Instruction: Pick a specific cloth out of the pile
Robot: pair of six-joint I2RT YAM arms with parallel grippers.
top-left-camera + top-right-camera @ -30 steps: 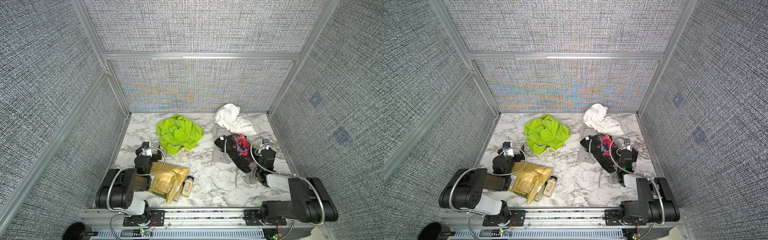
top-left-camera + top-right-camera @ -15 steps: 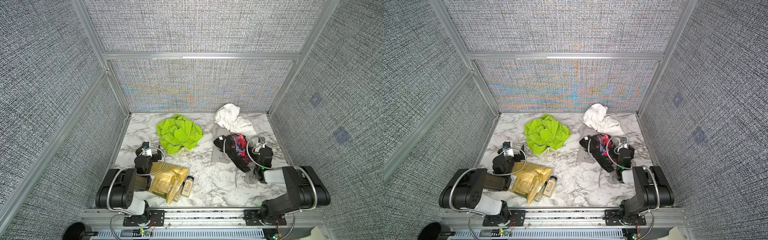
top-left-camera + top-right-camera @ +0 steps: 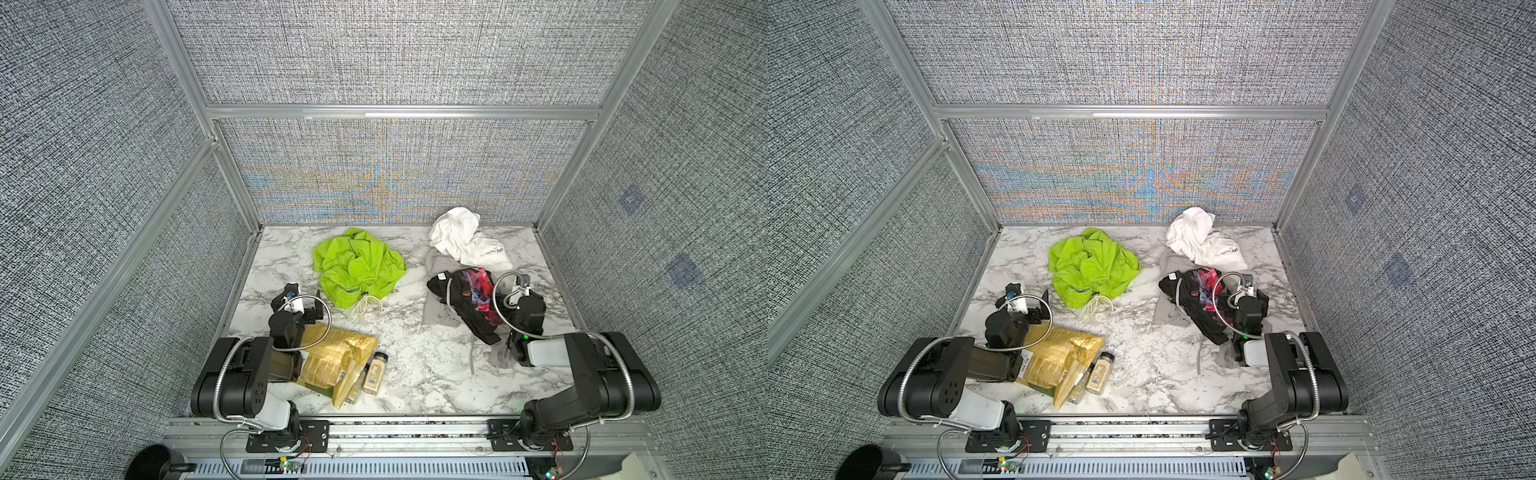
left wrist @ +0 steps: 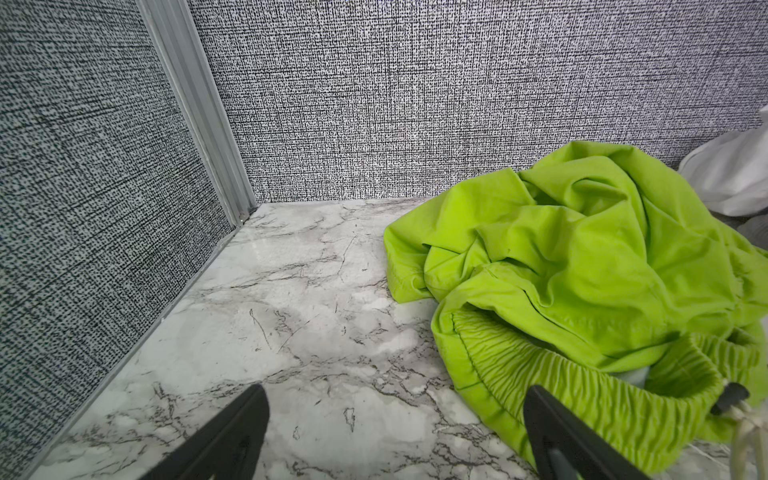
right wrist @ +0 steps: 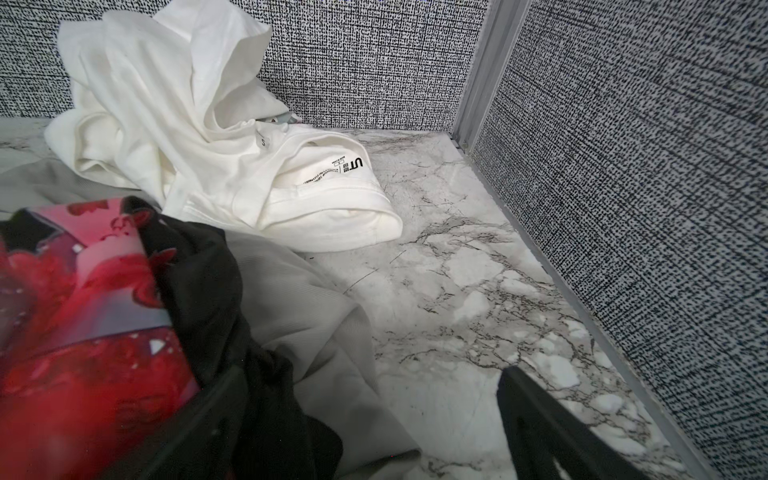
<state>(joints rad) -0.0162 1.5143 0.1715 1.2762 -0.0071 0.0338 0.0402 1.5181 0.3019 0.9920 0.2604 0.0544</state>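
The cloth (image 3: 357, 266) (image 3: 1090, 266) is a crumpled lime-green garment lying alone at the back middle of the marble table, with its cream drawstring (image 3: 365, 307) towards the front. My left gripper (image 3: 307, 309) (image 4: 397, 395) stands open just left of it. One of its fingers (image 4: 552, 432) overlaps the gathered waistband of the cloth (image 4: 582, 270). The pile (image 3: 461, 286) (image 3: 1196, 286) at the right holds a white shirt (image 5: 216, 137), a grey garment and a black garment with red print (image 5: 83, 316). My right gripper (image 3: 519, 297) (image 5: 372, 374) is open at the pile's right edge, with one finger against the black fabric.
Yellow food packets (image 3: 332, 357) and spice jars (image 3: 374, 372) lie at the front left, beside my left arm. Grey fabric walls with aluminium posts (image 4: 195, 108) close in the table on three sides. Bare marble (image 5: 478, 270) lies between the pile and the right wall.
The right arm has swung its elbow round and raised it, while its gripper stayed by the pile's right edge. The left arm and all the garments have not moved.
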